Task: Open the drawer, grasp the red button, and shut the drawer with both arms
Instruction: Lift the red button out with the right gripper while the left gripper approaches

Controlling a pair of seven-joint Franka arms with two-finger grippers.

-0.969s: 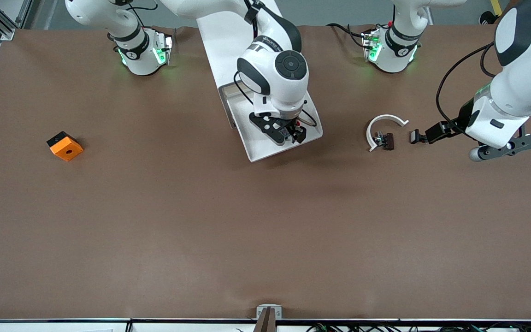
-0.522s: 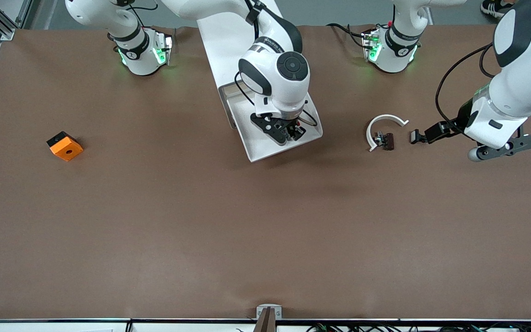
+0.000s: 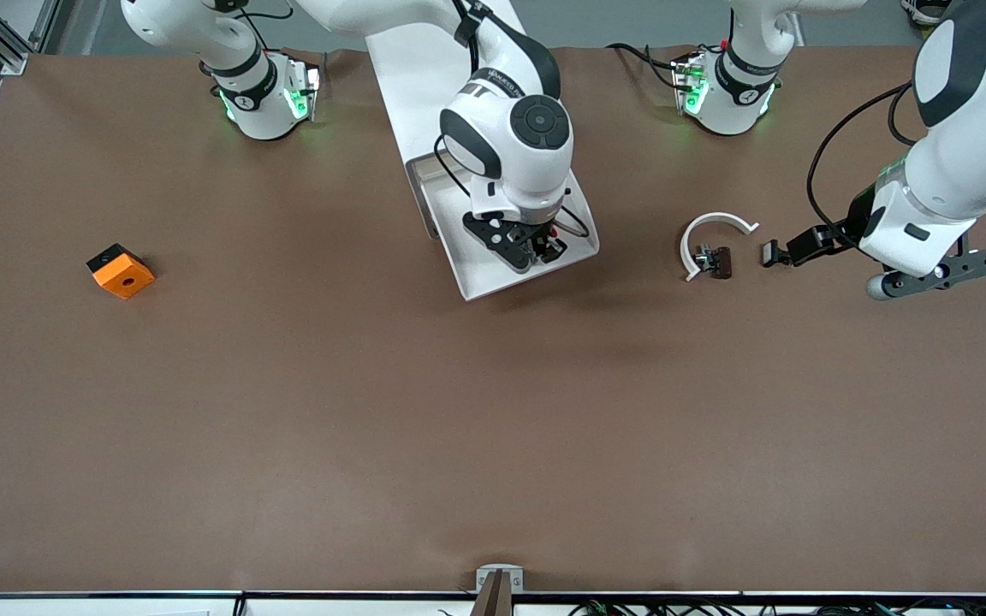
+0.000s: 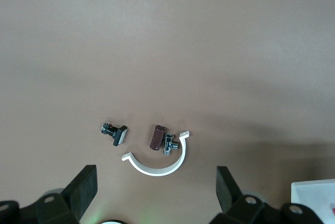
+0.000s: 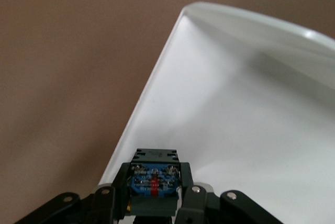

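Observation:
The white drawer (image 3: 493,278) stands pulled open at the middle of the table, toward the arms' bases. My right gripper (image 3: 542,246) is down inside it, shut on the button (image 3: 553,229), of which a red bit shows beside the fingers. The right wrist view shows the button (image 5: 154,180), blue-faced with a black body, clamped between the black fingers (image 5: 112,195) above the drawer floor (image 5: 235,103). My left gripper (image 3: 935,272) hovers open and holding nothing over the table at the left arm's end. In its own view the left gripper (image 4: 155,179) has wide-apart fingers.
A white C-shaped ring (image 3: 713,224) with a small dark brown part (image 3: 721,262) inside it lies between the drawer and the left gripper, and a small black clip (image 3: 769,253) lies beside them. An orange block (image 3: 121,271) sits toward the right arm's end.
The right gripper's fingers have shut on the button inside the drawer. The left arm has shifted only slightly and stays open.

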